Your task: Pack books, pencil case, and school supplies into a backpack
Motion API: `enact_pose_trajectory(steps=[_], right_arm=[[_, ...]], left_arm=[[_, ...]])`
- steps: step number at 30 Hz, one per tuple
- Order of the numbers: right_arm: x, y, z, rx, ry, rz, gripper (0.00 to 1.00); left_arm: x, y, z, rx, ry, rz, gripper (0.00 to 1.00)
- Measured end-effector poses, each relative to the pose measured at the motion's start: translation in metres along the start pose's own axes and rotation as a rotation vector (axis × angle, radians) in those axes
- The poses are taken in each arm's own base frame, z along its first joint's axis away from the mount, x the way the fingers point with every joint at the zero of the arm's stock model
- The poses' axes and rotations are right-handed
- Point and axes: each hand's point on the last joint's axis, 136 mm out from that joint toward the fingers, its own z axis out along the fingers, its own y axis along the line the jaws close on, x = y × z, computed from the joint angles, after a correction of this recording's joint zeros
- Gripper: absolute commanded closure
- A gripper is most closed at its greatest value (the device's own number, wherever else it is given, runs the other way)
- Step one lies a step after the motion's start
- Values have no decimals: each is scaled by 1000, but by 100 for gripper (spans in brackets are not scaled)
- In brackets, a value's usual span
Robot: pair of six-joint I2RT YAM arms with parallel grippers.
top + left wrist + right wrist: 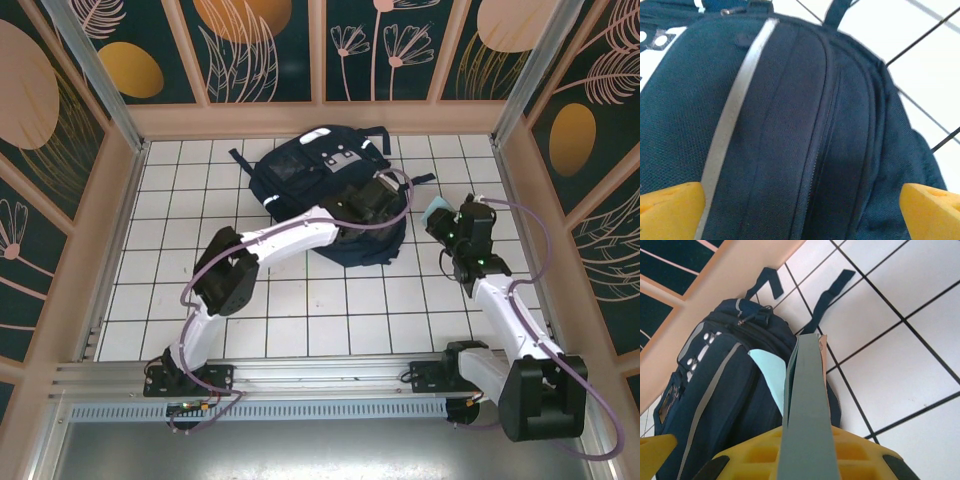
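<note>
The surface [300,320] is white tile with dark grid lines. It is walled on 3 sides by pale wooden frames holding dark teal panels [260,50] with leaf and flower patterns, and a metal rail [300,375] runs along its near edge.

There is 1 navy backpack [300,180] [780,125] [720,390], lying flat by the middle of the far edge, its 2 dark straps [832,290] trailing on the tiles.

There are 2 arms. The left gripper [372,200] [800,210] hangs over the backpack's near-right part with its fingers [670,210] spread wide.

The right gripper [447,225] [790,460] is just right of the backpack. Its fingers pinch 1 thin green book [437,212] [805,405], held upright off the surface, edge-on, leaves slightly parted.
</note>
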Motion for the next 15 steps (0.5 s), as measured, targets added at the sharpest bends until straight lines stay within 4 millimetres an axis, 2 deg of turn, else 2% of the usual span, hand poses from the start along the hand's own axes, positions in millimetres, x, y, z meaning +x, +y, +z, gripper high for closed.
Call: enact_pose_trajectory(steps=[3,7,11,13,14,15], right_arm=[[11,-4,1,-6,33,10,100],[21,-7,2,-12,66,26,100],[23,-4,1,-30,76,30,100],[23,-2,0,-39,75,30,100],[23,-2,0,-43,72,31,100],[23,-1,-1,-49,72,32,100]], left_arm=[[10,9,13,-58,28,42,7],[17,22,24,-120,45,71,28],[15,29,27,-126,45,63,59],[12,30,27,-117,40,49,78],[11,30,27,-108,39,44,92],[10,30,27,-103,39,34,100]])
